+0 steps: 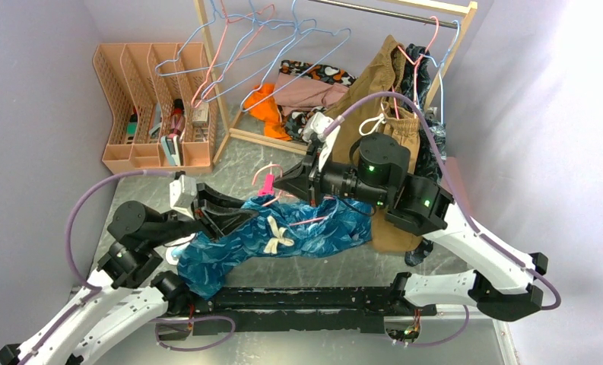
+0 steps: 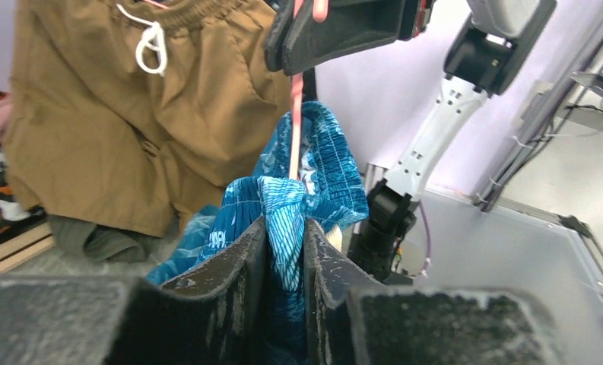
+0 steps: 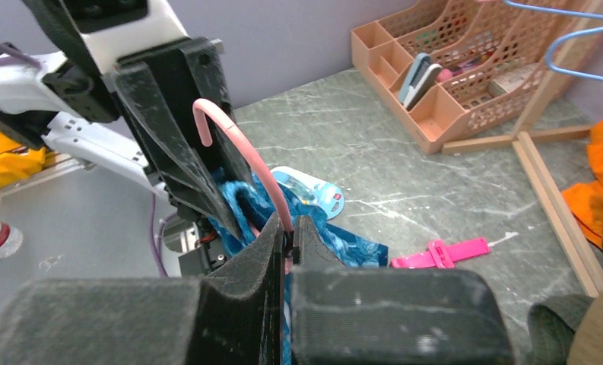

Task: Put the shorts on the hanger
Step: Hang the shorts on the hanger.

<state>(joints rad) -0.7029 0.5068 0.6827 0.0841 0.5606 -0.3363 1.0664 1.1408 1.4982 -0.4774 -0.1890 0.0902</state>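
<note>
Shorts (image 1: 298, 232) first: hung bunched in the air around the hanger (image 3: 241, 148), one fold standing up beside its wire. Pinched that fold in the left end effector (image 2: 285, 228), nearly closed on the cloth, probably to pull the waist opening over the hanger. Clamped the hanger just under its hook in the right end effector (image 3: 289, 228), fully closed, likely to steady it. Found no readable brand, label or writing anywhere, not even on the pink clip (image 3: 439, 253) near the hanger.
</note>
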